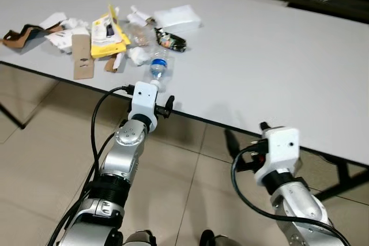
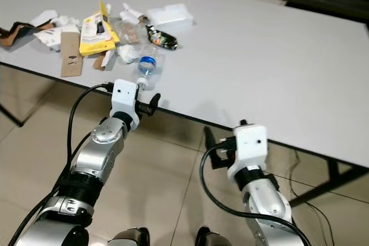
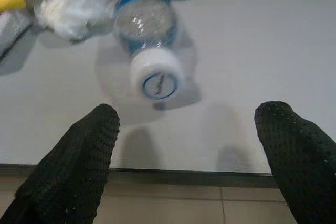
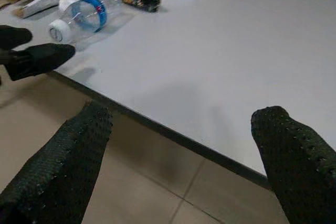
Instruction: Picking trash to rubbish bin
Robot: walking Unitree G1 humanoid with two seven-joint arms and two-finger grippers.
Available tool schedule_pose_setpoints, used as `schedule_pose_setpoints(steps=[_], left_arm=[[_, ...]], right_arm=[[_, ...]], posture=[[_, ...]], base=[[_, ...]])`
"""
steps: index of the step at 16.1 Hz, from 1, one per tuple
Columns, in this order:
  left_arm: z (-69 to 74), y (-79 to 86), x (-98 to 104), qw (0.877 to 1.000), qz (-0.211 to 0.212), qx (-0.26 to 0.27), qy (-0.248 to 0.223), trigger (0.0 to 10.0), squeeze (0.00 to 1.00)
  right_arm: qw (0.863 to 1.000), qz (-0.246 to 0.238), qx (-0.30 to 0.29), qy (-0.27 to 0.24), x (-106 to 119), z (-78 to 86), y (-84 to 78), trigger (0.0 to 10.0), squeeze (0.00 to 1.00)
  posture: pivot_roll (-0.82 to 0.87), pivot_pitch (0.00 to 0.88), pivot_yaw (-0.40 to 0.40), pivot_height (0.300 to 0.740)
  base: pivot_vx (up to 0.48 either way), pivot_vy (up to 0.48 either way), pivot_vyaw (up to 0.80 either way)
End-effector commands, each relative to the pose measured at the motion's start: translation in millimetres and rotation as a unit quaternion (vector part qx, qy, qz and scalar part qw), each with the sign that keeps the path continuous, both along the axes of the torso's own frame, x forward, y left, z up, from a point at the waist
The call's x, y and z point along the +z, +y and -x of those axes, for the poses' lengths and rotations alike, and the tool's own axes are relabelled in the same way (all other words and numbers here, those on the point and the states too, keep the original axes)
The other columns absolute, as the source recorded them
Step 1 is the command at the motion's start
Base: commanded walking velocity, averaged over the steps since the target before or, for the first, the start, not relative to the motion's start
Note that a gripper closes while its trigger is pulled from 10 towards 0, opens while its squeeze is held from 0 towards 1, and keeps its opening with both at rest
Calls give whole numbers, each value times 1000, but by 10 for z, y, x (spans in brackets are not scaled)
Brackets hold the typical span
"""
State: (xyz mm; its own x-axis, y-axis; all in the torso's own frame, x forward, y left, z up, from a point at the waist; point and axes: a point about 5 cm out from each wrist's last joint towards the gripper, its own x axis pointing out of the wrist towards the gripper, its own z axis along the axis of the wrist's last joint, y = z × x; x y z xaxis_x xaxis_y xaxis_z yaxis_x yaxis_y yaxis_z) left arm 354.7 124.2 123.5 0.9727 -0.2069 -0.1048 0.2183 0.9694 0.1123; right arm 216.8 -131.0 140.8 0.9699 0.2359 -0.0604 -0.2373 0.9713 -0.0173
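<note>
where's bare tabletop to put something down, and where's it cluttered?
Bare: the table right of the bottle and dark wrapper, out to its right end, in front of the right gripper. Crowded: far left, where the yellow packet, cardboard strip and tissues pile up. Left gripper is at the edge by the bottle cap.

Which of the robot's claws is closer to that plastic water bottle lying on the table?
Left. The left gripper is open just before the water bottle's cap at the table edge; the right gripper hangs open farther along the edge.

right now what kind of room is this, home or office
Hard to say; it looks more like an office or meeting room than a home. A long plain grey table stands on a beige tiled floor, with trash piled at one end, including a plastic bottle and a yellow packet.
</note>
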Motion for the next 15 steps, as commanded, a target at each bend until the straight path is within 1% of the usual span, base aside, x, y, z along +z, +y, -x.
schedule_pose_setpoints(steps=[1,3,10,15], left_arm=[[-28,3,17,1000,1,3,-3,10000,0],[-58,21,10,1000,-4,6,-2,10000,0],[-94,37,-24,1000,-10,10,-1,10000,0],[-164,66,40,1000,-13,18,-12,10000,0]], right_arm=[[1000,-3,4,4,10,38,-15,10000,0],[1000,-2,7,3,18,30,-18,10000,0],[1000,-3,15,5,11,56,34,10000,0],[1000,-3,18,7,14,90,47,10000,0]], posture=[[139,160,-60,740],[139,161,-60,740],[134,172,-57,740],[125,184,-55,740]], base=[[0,0,0],[0,0,0],[0,0,0],[0,0,0]])
